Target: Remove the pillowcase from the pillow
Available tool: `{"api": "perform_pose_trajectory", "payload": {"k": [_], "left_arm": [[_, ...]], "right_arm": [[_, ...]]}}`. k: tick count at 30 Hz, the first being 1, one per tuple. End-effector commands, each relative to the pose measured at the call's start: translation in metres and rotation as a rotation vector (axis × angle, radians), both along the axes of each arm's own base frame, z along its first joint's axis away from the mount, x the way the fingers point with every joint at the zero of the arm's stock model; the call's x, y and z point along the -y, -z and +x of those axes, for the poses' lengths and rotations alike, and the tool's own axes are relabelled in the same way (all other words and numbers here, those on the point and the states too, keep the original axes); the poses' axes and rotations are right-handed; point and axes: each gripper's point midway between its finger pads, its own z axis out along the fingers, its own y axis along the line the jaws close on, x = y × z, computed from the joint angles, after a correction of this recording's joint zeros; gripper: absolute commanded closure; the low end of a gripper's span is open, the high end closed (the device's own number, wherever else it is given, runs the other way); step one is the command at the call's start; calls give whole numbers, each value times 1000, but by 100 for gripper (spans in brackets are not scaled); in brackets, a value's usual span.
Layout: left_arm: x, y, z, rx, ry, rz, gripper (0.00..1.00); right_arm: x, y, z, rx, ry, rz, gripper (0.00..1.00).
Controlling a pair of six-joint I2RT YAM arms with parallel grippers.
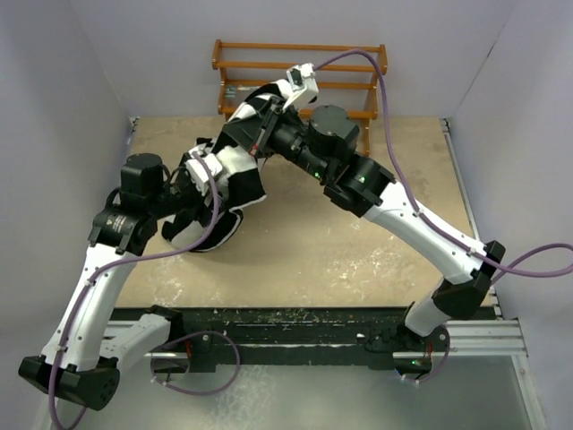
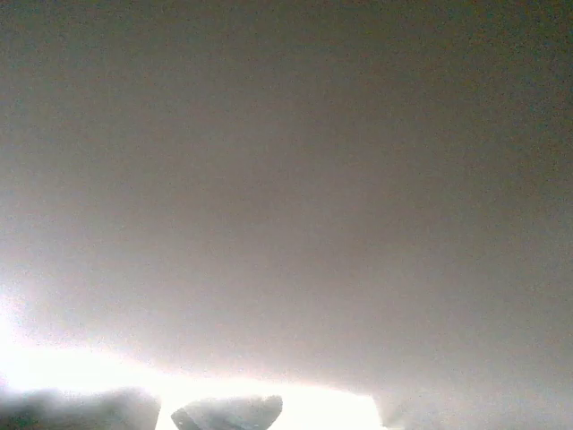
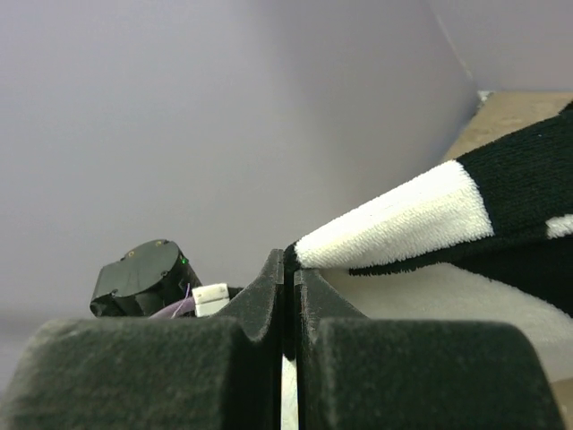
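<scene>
The striped black and white pillowcase (image 1: 235,170) hangs bunched over the back left of the table, its far end lifted. My right gripper (image 1: 261,136) is shut on an edge of the pillowcase (image 3: 403,219) and holds it up; the fabric runs out from between the fingertips (image 3: 289,262). Under that edge a plain cream surface, the pillow (image 3: 439,300), shows. The pillow is hidden in the top view. My left gripper (image 1: 190,190) is buried in the near end of the cover. Its wrist view shows only blurred pale fabric (image 2: 286,179), so I cannot tell how its jaws stand.
An orange-brown wooden rack (image 1: 300,76) stands against the back wall behind the right gripper. Grey walls close in the left, right and back. A purple cable (image 1: 385,98) loops over the right arm. The black rail (image 1: 295,327) runs along the near edge.
</scene>
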Motion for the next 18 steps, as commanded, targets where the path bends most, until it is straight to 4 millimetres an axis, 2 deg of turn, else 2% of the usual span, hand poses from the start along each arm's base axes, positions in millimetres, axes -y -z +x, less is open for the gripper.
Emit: {"api": "perform_pose_trajectory", "payload": {"k": [1,3,5,6,9,10,13,16,18], "left_arm": [[-7,32,19,-71,-75,-11,38],[-15,34,31,-62,-121,-23,74],[-22,27,41,-41,-154,-51,97],[-23,20,44,-22,-158,-62,100],[-18,-1,46,22,-101,-57,100],[-15,-9,45,29,-77,-55,100],[-7,-34,35,50,29,-14,100],[-3,-41,25,50,102,30,100],[3,-41,18,45,153,54,100]], "right_arm": [[61,-81,-27,122,89,199,100],[74,-60,-28,90,119,156,100],[95,-41,-25,80,183,102,98],[107,-32,-23,81,209,71,88],[144,0,-15,109,243,-85,33],[154,9,-15,128,251,-154,23],[186,20,-23,272,307,-348,1],[186,19,-51,493,217,-384,0],[177,25,-62,634,155,-445,0]]}}
